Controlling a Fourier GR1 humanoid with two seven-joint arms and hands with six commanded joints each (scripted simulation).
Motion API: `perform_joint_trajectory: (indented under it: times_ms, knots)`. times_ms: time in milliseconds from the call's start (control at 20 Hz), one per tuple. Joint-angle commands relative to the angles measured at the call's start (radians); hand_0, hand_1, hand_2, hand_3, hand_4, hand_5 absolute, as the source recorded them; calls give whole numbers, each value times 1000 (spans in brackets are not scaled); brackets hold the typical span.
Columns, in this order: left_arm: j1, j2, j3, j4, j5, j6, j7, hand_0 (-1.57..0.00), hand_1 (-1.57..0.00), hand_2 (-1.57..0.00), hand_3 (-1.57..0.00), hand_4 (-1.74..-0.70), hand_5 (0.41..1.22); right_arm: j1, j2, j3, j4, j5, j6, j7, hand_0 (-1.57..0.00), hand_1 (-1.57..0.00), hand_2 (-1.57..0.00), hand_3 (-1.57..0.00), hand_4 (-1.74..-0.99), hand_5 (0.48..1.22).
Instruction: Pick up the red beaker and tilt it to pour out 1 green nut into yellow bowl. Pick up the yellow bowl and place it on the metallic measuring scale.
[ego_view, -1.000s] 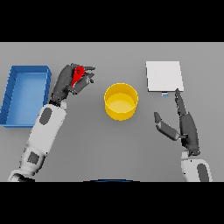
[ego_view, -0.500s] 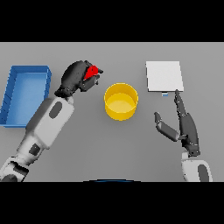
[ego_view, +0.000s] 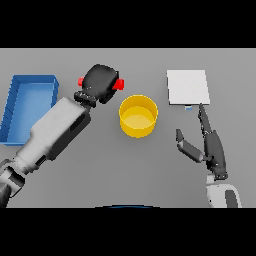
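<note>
Blue tray (ego_view: 15, 107): lay off to the outer side of the left hand, idle.
Left hand (ego_view: 100, 82): fingers were curled round the red beaker (ego_view: 118, 84), carried just beside the yellow bowl (ego_view: 138, 116), likely set up for the pour.
Hidden: beaker mostly covered by the hand; the green nut could not be made out.
Right hand (ego_view: 212, 147): fingers straight, resting near the metallic measuring scale (ego_view: 187, 86), probably waiting for the bowl.

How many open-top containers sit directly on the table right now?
2: the round yellow bowl at centre and the blue rectangular bin at far left. The red beaker is off the table, in the left hand.
</note>
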Motion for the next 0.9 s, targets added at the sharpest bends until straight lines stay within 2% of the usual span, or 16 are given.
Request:
perform_joint_trajectory:
  times_ms: [0,150,200,450,550,650,850]
  knots:
    - [-14,4,-25,4,-19,-17,-10,-1571,-1571,-1571,-1571,-1666,1205,3,-3,-3,-9,-9,6,-4,1,1,1,1,-1283,702]
    - [-86,14,-102,31,-67,-109,-22,-1571,-1571,-1571,-1327,-1695,1213,-3,16,-10,9,-26,0,-7,1,1,1,1,-1288,685]
    - [-107,11,-131,52,-88,-114,-44,-1571,-1571,-1571,-1277,-1701,1215,1,26,-4,13,-22,-6,-22,1,1,1,1,-1292,678]
    - [-185,0,-270,105,-168,-176,-126,-1571,-1571,-1571,-1475,-1726,1219,-9,30,-25,22,-59,1,-26,1,1,1,1,-1291,648]
    - [-213,-2,-329,125,-205,-201,-138,-1571,-1571,-1571,-1509,-1732,1220,6,27,-25,16,-59,2,-41,1,1,1,1,-1291,640]
    - [-244,-4,-371,133,-225,-235,-149,-1571,-1571,-1571,-1532,-1735,1220,10,29,-22,19,-53,-1,-32,1,1,1,1,-1293,631]
    - [-301,-9,-456,166,-276,-239,-186,-1571,-1571,-1571,-1555,-1739,1221,4,38,-19,26,-31,-23,-20,1,1,1,1,-1278,609]
